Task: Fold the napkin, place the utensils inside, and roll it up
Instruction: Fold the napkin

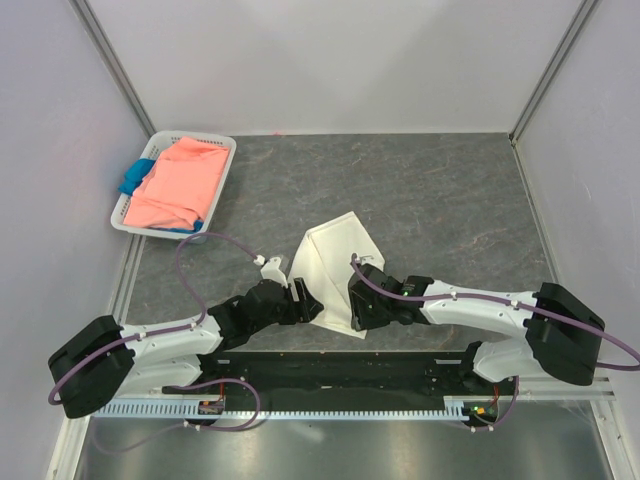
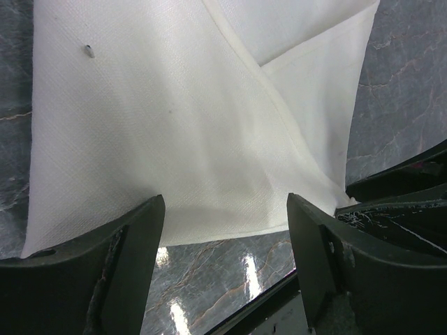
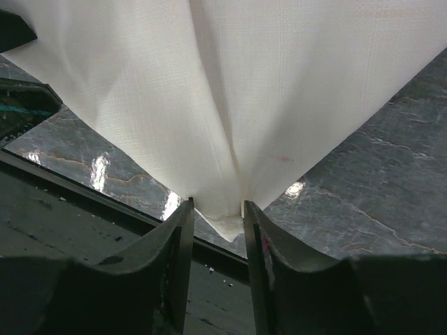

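Top view: folded napkin (image 1: 335,268) at near table edge, between both grippers. Left gripper (image 1: 304,299) at its left edge, right gripper (image 1: 354,300) at near corner. Dark marble table (image 1: 440,190), grey walls. White basket (image 1: 224,152) far left holds salmon cloth (image 1: 180,185) and blue cloth (image 1: 133,178).
Left wrist: jaws wide apart, napkin's near edge between them.
Right wrist: jaws closing around napkin corner, cloth creased above.

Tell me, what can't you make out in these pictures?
- Spoon: in no view; whether the napkin covers it, I cannot tell.
- Blue cloth: top view, mostly buried under the pink cloth in the basket.
- Napkin's far part: cut off by the upper edge of both wrist views.
- Dark speck on the napkin: left wrist view, too small to identify.
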You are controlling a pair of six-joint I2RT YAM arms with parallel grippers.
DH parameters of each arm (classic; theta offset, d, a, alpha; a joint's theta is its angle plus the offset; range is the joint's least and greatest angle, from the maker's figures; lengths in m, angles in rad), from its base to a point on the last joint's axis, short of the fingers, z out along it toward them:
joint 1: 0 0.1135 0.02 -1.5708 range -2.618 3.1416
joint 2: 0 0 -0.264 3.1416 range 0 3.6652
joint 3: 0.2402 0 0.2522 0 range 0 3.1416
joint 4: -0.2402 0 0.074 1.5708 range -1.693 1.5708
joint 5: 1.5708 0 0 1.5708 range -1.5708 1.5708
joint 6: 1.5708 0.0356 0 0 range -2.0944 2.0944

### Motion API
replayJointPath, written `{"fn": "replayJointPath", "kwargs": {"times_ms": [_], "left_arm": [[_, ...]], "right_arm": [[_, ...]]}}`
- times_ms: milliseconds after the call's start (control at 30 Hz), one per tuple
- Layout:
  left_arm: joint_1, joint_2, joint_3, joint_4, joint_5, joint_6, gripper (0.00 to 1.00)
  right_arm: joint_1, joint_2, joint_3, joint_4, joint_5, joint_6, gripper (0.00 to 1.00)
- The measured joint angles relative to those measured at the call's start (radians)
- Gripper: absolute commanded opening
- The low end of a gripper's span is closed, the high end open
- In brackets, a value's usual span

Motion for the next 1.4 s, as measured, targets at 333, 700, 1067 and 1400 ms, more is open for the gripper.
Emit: {"fn": "replayJointPath", "kwargs": {"times_ms": [333, 700, 1067, 1400], "left_arm": [[-0.001, 0.0, 0.0, 0.0, -0.001, 0.0, 0.8], [-0.003, -0.002, 0.0, -0.002, 0.0, 0.0, 0.8], [-0.003, -0.002, 0.005, -0.006, 0.01, 0.003, 0.84], [-0.003, -0.005, 0.164, -0.13, 0.035, 0.066, 0.86]], "right_arm": [[0.001, 0.013, 0.0, 0.0, -0.022, 0.004, 0.17], [0.008, 0.004, 0.035, -0.069, 0.004, -0.049, 0.17], [0.033, 0.018, 0.038, -0.121, 0.01, -0.077, 0.38], [0.037, -0.081, 0.128, -0.216, 0.042, -0.088, 0.47]]}}
